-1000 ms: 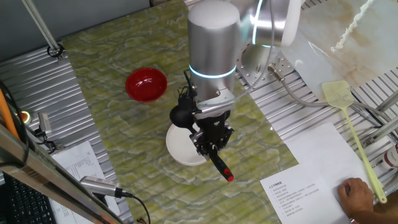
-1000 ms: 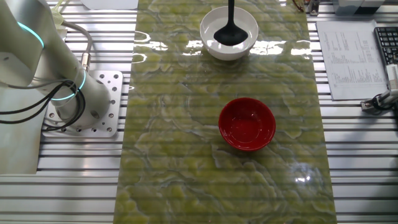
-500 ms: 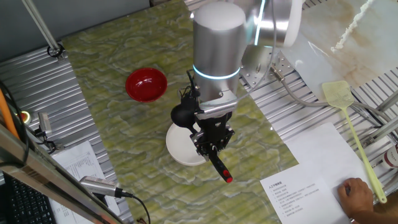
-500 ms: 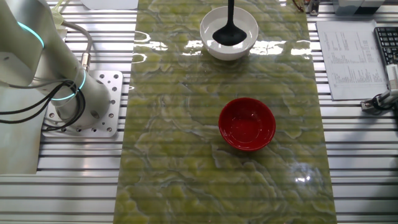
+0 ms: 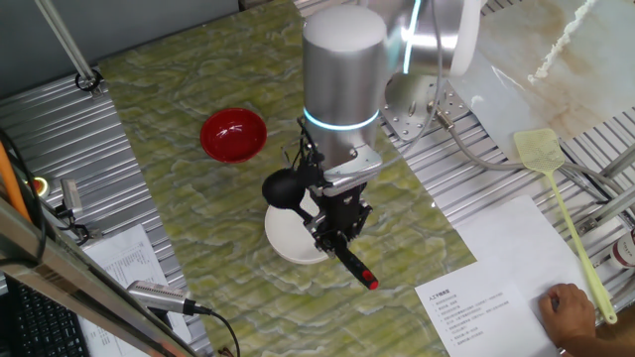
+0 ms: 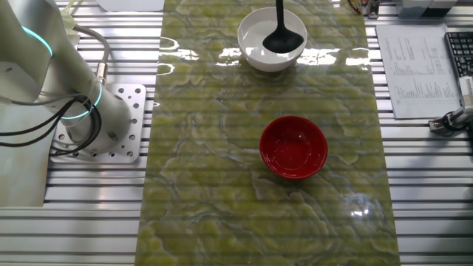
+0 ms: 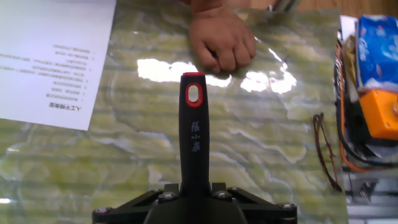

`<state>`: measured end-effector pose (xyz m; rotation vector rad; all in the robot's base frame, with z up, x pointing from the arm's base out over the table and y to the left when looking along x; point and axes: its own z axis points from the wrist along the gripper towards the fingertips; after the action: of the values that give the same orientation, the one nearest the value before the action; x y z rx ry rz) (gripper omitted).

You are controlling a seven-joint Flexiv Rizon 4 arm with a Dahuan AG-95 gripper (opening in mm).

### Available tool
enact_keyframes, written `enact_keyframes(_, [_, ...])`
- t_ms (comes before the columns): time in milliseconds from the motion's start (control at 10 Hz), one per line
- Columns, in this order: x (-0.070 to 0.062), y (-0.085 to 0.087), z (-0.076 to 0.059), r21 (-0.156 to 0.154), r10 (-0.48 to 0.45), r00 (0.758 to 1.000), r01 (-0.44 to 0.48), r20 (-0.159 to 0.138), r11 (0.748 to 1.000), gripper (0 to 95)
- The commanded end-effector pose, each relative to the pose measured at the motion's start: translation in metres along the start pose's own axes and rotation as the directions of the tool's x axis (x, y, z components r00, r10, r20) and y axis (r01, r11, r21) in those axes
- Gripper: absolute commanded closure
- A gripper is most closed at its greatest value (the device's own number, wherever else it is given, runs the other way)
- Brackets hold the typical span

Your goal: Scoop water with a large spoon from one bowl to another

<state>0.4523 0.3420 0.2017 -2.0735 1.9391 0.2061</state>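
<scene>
My gripper [image 5: 337, 223] is shut on the handle of the large spoon, a black ladle [image 5: 281, 188]. The ladle's round head hangs at the white bowl [image 5: 290, 243]; its red-tipped handle end [image 5: 369, 283] points down towards the table's front. In the other fixed view the ladle head [image 6: 283, 41] hangs above the white bowl [image 6: 255, 46], at its right side. Water is faintly visible there as a clear sheen. The red bowl [image 6: 294, 146] [image 5: 234, 134] stands apart on the green mat. In the hand view the handle [image 7: 194, 137] runs up from my gripper [image 7: 194, 200].
A yellow-green fly swatter [image 5: 541, 149] lies at the right. A person's hand [image 5: 571, 302] [image 7: 221, 37] rests by a printed sheet [image 5: 486, 297]. The robot base [image 6: 96, 118] stands left of the mat. Cables and boxes [image 7: 373, 93] lie beside the mat.
The ladle head has shifted sideways above the white bowl towards its rim, and the handle has swung slightly with my wrist. The bowls have not moved.
</scene>
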Motion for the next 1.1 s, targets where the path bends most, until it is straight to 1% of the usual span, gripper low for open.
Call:
enact_keyframes(100, [-0.008,0.002,0.005,0.0,0.105,0.993,-0.105,0.06,0.994,95.0])
enact_keyframes(200, [-0.011,0.002,0.008,-0.007,0.113,0.991,-0.113,0.071,0.994,95.0])
enact_keyframes(300, [-0.013,0.003,0.009,-0.015,0.115,0.991,-0.114,0.076,0.993,95.0])
enact_keyframes(400, [-0.015,0.003,0.011,-0.029,0.119,0.99,-0.117,0.075,0.993,95.0])
enact_keyframes(500, [-0.019,0.005,0.013,-0.05,0.135,0.988,-0.132,0.075,0.99,95.0])
enact_keyframes(800, [-0.026,0.007,0.018,-0.069,0.146,0.986,-0.141,0.08,0.988,95.0])
enact_keyframes(900, [-0.028,0.008,0.02,-0.09,0.132,0.988,-0.125,0.078,0.988,95.0])
enact_keyframes(1000, [-0.033,0.009,0.024,-0.102,0.123,0.989,-0.114,0.081,0.988,95.0])
enact_keyframes(1100, [-0.034,0.01,0.025,-0.102,0.12,0.99,-0.111,0.08,0.989,95.0])
